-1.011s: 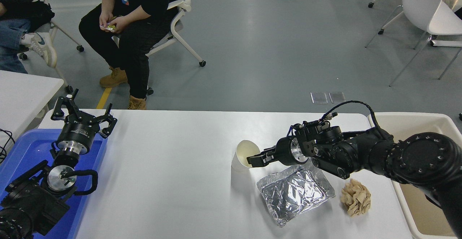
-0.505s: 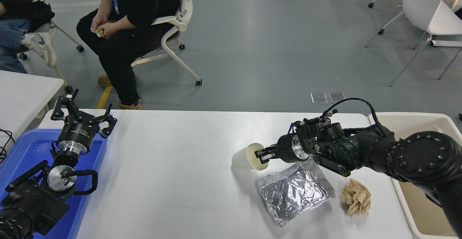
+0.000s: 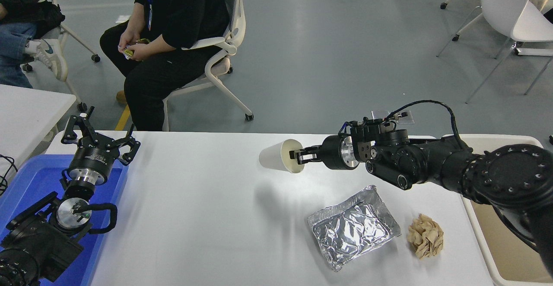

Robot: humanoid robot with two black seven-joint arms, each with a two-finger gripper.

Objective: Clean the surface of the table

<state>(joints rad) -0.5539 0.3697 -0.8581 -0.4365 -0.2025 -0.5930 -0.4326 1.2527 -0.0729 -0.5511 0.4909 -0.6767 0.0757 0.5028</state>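
The right gripper (image 3: 298,155) is clamped on a paper cup's (image 3: 278,161) rim, holding it sideways above the table surface (image 3: 207,217). The beige bin (image 3: 510,251) lies to the right, behind the arm.

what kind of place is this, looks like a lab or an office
Probably a robotics lab or test hall: a wide bare grey floor, wheeled office chairs, a seated person watching, and a white table set with trash for the arm.
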